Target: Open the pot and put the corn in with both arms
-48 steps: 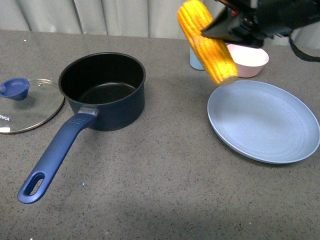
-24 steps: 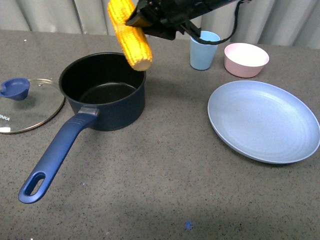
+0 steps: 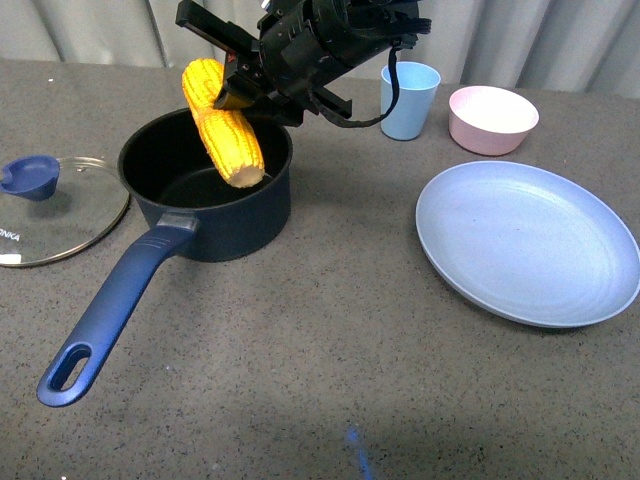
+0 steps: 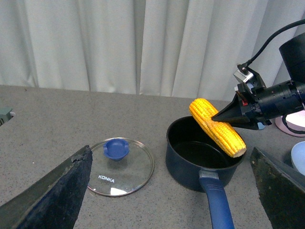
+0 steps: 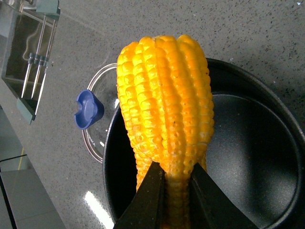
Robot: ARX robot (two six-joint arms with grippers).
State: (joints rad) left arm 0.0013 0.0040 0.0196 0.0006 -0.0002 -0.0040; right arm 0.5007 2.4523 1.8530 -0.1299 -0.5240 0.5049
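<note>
Lid (image 3: 60, 215) already lies at nine o'clock of the pot (image 3: 235, 232) in the front view, and the right gripper (image 3: 238, 92) clamps the corn (image 3: 225, 125), tilted over the opening. Left wrist view: the left gripper (image 4: 170, 150) gapes wide, empty. Right wrist view: the cob hangs above the pot's black inside, so only lowering and releasing it seem left.

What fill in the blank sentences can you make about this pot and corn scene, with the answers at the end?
The right hand holds the corn above the ____.
The glass lid has a ____ knob.
The bowl beside the cup is ____.
Answers: pot, blue, pink.
</note>
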